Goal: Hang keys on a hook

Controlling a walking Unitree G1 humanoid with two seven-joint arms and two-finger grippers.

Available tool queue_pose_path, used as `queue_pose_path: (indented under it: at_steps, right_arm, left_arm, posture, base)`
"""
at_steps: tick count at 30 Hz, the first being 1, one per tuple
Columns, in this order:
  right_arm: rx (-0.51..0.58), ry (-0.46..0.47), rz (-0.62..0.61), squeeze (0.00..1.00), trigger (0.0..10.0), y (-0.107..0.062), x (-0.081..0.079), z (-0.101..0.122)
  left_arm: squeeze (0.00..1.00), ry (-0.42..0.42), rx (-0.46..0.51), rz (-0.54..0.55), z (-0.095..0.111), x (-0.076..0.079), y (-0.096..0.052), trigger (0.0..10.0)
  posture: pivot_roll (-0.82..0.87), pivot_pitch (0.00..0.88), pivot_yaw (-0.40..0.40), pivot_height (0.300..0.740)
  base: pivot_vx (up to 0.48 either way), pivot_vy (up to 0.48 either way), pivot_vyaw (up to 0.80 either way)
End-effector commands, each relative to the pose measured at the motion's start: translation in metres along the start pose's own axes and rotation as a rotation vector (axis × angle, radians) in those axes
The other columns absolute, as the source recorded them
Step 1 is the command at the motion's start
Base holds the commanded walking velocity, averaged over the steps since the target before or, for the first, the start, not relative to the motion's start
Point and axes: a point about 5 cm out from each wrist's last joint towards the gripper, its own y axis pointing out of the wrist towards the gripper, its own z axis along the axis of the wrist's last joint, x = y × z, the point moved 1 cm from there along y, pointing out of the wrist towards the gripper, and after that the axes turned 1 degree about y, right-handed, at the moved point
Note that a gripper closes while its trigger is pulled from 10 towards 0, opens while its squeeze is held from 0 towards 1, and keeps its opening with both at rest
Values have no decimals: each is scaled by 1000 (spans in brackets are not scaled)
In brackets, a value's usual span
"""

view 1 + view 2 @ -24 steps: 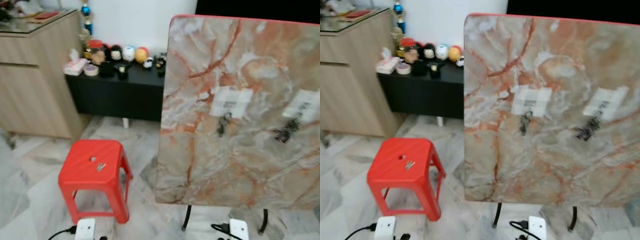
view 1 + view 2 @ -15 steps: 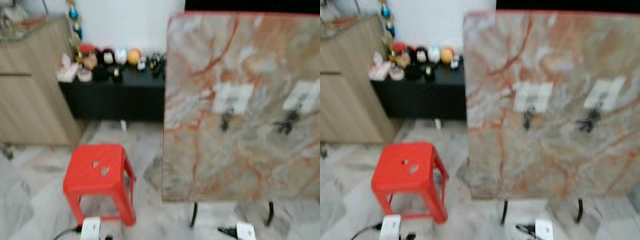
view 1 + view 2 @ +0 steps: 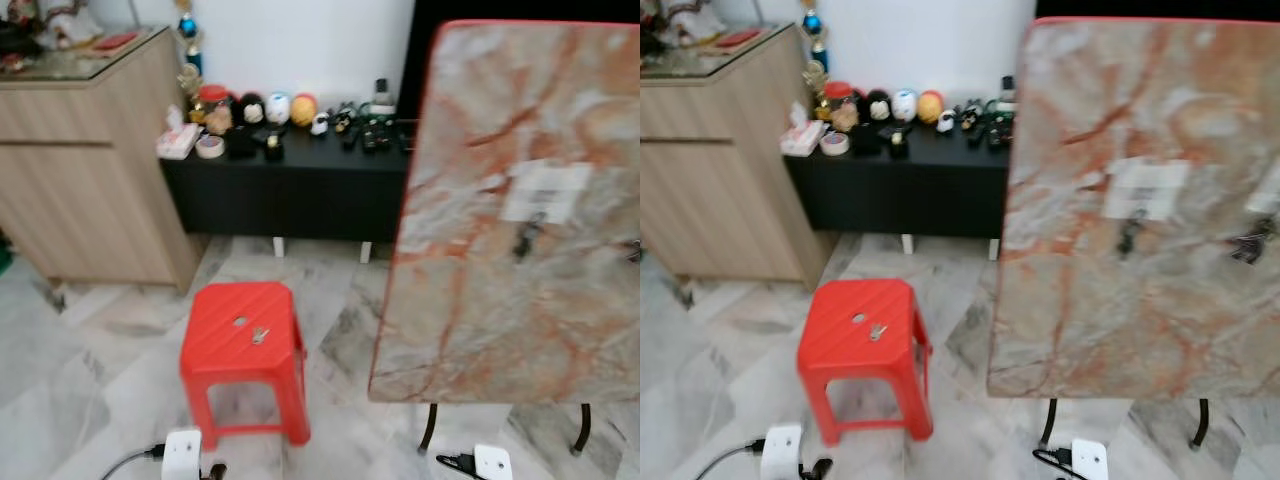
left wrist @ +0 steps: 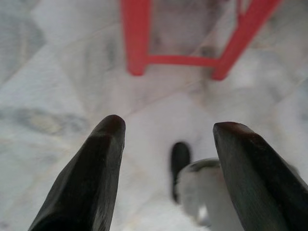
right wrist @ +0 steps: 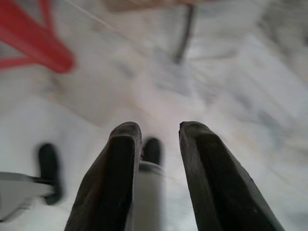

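I see the keys [image 3: 259, 335] lying on the red stool [image 3: 243, 338], lower left of frame (marble board [image 3: 520, 200] at right). Left gripper [image 4: 166, 139] hangs released over floor; right gripper [image 5: 156, 132] parted, empty.

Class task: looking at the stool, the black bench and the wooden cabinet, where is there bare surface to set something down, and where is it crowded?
Free: the red stool top around the small key, and the black bench front edge below the toys. Crowded: the bench's back, lined with figurines and a tape roll; the cabinet top also holds clutter.
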Motion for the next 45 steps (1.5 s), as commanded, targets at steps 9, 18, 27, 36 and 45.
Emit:
queue_pose_path:
  at_steps: [9, 18, 27, 36, 45]
  right_arm:
    - [-6, 0, -20, 0, 10000, -1, 9, -3]
    - [-7, -1, -18, 0, 10000, -1, 9, -4]
    - [-8, -14, -12, 0, 10000, -1, 9, -4]
    - [-8, -25, -7, 0, 10000, -1, 9, -3]
    - [-9, -28, -7, 0, 10000, -1, 8, -3]
  left_arm:
    - [0, -15, -16, -4, -3, 4, 0, 10000]
    - [0, -13, -20, -6, -4, 5, 0, 10000]
    - [0, -12, -21, -8, -3, 6, 0, 10000]
    - [0, -15, -21, -5, -3, 4, 0, 10000]
    - [0, -19, -25, -5, -5, 4, 0, 10000]
  posture:
    - [74, 0, -34, 740]
    - [75, 0, -35, 740]
    - [74, 0, -33, 740]
    - [78, 0, -38, 740]
    - [80, 0, -42, 740]
  base:
    - [0, 336, 0]
    - [0, 335, 0]
    - [0, 331, 0]
    - [0, 329, 0]
    - [0, 326, 0]
